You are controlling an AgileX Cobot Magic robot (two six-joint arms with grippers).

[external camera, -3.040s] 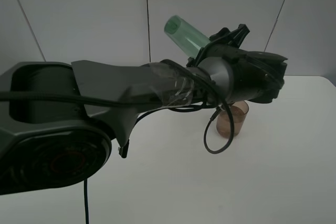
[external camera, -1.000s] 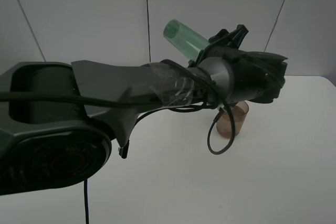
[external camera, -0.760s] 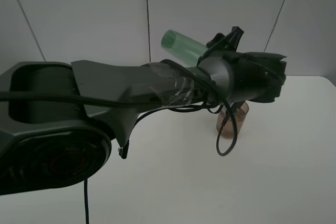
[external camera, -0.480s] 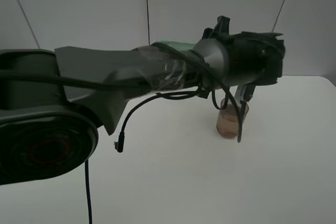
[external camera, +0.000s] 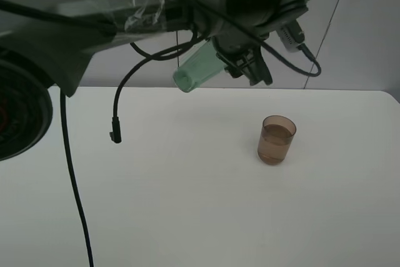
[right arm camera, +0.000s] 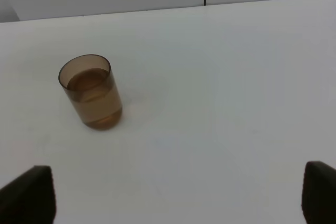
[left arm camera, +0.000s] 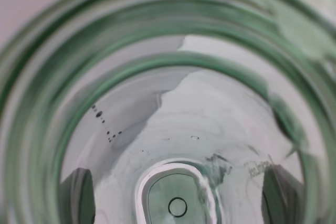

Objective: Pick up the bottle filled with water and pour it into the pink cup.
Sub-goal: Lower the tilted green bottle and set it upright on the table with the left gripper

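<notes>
White desk (external camera: 187, 204) carries your pink cup (external camera: 276, 140) at 3 o'clock, apparently filled already; left gripper (external camera: 240, 65) grasps the lifted bottle (external camera: 199, 70), right gripper (right arm camera: 173, 195) gapes empty.

Bottle (external camera: 199, 69): we see transparent green plastic, smooth and glossy.
Pink cup (external camera: 277, 141): we see translucent brownish-pink plastic, smooth-walled.
Counter (external camera: 187, 217): we read it as white, matt, smooth.
Arm wrap (external camera: 140, 5): we note crinkled clear film, shiny.

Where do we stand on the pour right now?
Pour looks done: the pink cup stands upright holding liquid. In hand: the left gripper holds the bottle tilted in the air, away from the cup. Remaining: probably setting the bottle down on the table.
</notes>
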